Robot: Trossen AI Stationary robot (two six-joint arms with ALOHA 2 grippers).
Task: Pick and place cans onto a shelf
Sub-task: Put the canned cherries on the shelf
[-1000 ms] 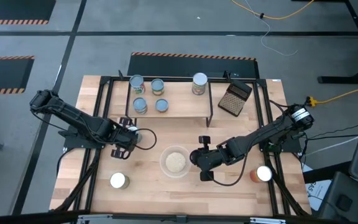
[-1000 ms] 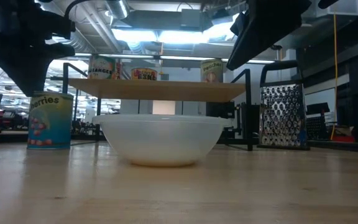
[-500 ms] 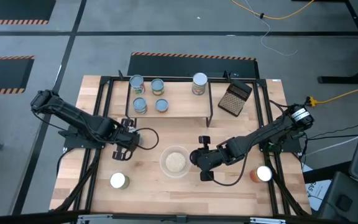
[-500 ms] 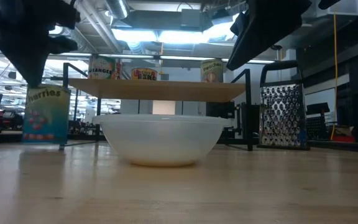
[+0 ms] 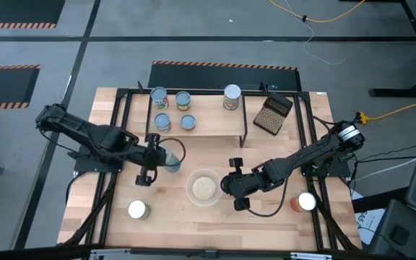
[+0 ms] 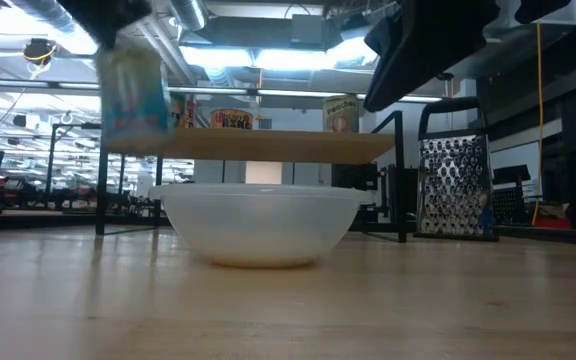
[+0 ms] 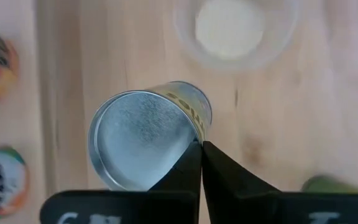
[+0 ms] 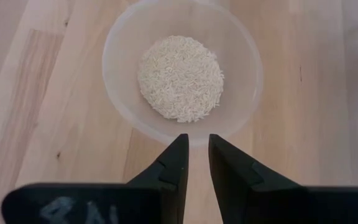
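My left gripper point(image 7: 201, 146) is shut on a can with a silver top point(image 7: 143, 138) point(image 5: 170, 157), which hangs in the air left of the bowl and shows tilted and blurred in the low view point(image 6: 133, 85). Several cans point(image 5: 183, 98) stand upright on the light-wood shelf point(image 5: 211, 123) at the far side. Two white-topped cans stand on the table, one near left point(image 5: 137, 209) and one near right point(image 5: 306, 201). My right gripper point(image 8: 198, 146) hovers at the bowl's right edge point(image 5: 231, 183), fingers a little apart with nothing between them. My left gripper pinches the can's top rim point(image 7: 191, 138) between its two fingers, one over the lid and one outside the wall. The fingers slant down onto it from the table's left. The can hangs tilted below them, clear of the table.
A clear bowl of pale grains point(image 5: 204, 188) sits mid-table between the two grippers. A dark grater point(image 5: 273, 114) stands right of the shelf. The black frame rails point(image 5: 118, 130) run along the table's sides.
My left gripper has shut on the can's rim, then risen and gone a little toward the table's right. The can, which stood on the table, now hangs tilted and clear of it, about level with the shelf top in the low view.
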